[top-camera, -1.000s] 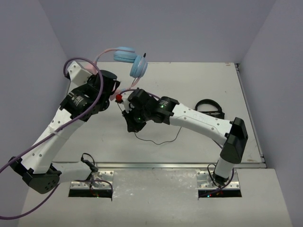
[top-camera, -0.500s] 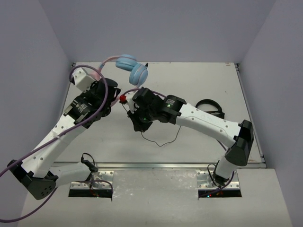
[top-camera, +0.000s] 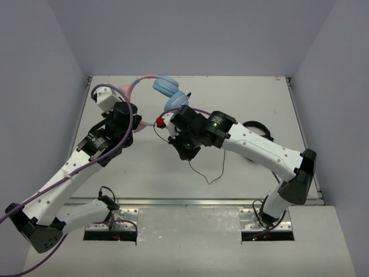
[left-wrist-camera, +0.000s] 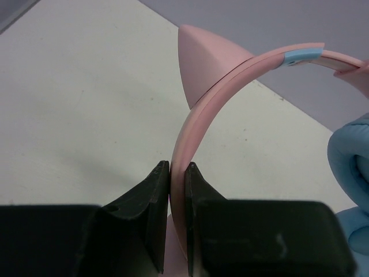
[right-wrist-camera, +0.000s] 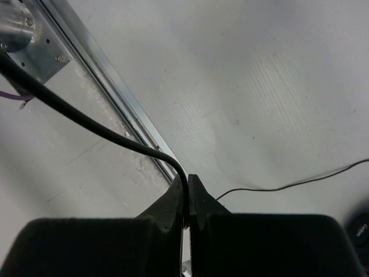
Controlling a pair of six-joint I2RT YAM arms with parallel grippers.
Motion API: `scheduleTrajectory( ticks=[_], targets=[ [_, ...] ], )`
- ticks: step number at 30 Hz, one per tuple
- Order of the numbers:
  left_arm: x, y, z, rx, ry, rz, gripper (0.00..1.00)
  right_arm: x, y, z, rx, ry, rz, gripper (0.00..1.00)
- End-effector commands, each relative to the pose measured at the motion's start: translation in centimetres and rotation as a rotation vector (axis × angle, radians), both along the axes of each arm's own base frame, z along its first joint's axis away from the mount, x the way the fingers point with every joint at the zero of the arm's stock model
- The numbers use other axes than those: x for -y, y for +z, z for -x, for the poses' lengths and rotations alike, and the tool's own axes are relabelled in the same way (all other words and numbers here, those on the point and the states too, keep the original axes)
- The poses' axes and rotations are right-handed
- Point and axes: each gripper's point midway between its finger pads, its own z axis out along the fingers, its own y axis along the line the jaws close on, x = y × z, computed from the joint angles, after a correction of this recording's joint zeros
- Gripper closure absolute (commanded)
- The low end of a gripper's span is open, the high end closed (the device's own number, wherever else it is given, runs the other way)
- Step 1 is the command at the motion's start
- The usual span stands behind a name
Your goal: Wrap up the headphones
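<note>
From above: holds the headphones lifted, as far as can be judged, over the far-left part of the surface. Left tool clenched on the pink headband. Right tool just beside it, pinching the thin black cable. Lets the loose cable end trail down onto the surface in front of the right arm. Partly covers an all-black pair with the right forearm, well apart from the work.

From the left wrist: presses both fingers flat against the headband's band, one on each side, just below a pink cat ear. Shows a light blue ear cup at the right edge.

From the right wrist: grips the cable right at the closed fingertips, with the slack lying thin across the surface beyond a metal rail.

Reads as mid-winding, with one tool anchoring and the other feeding. Next calls for carrying the pinched cable around the headband or cups under light tension. Then calls for letting slack follow without snagging the arm, and for regripping further along the cable.
</note>
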Motion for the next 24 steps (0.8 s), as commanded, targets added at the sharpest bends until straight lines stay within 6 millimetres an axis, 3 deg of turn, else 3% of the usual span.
scheduleTrajectory(
  ticks=[1, 4, 6, 7, 8, 11, 13, 18, 19, 24],
  targets=[
    [0.2, 2.7, -0.5, 0.098, -0.033, 0.012, 1.0, 1.5, 1.3, -0.8, 0.028, -0.03, 0.061, 0.99],
    [1.3, 2.7, -1.1, 0.096, -0.104, -0.038, 1.0, 2.4, 1.8, -0.7, 0.019, -0.044, 0.112, 0.99],
    [2.5, 1.6, -1.8, 0.049, -0.162, -0.078, 1.0, 3.0, 2.5, -0.9, 0.033, -0.056, 0.136, 0.99],
    [4.1, 1.0, -2.3, 0.031, -0.248, -0.103, 1.0, 3.3, 3.0, -1.2, 0.055, -0.065, 0.142, 0.99],
    [4.2, 0.5, -2.5, 0.021, -0.254, -0.122, 1.0, 3.4, 3.3, -1.1, 0.056, -0.063, 0.142, 0.99],
    [7.2, -1.5, -2.6, -0.026, -0.426, -0.129, 1.0, 4.9, 4.6, -2.1, 0.129, -0.11, 0.176, 0.99],
    [8.2, -2.7, -2.4, -0.056, -0.497, -0.156, 1.0, 6.1, 5.5, -3.0, 0.182, -0.155, 0.2, 0.99],
    [12.0, -6.5, -0.8, -0.168, -0.766, -0.173, 1.0, 9.0, 8.3, -4.9, 0.257, -0.281, 0.159, 0.99],
    [12.6, -7.8, -0.4, -0.207, -0.809, -0.174, 1.0, 9.3, 8.5, -5.0, 0.262, -0.288, 0.157, 0.99],
    [15.0, -10.5, 1.8, -0.294, -0.973, -0.094, 1.0, 10.3, 8.7, -5.3, 0.28, -0.297, 0.175, 0.99]
  ],
)
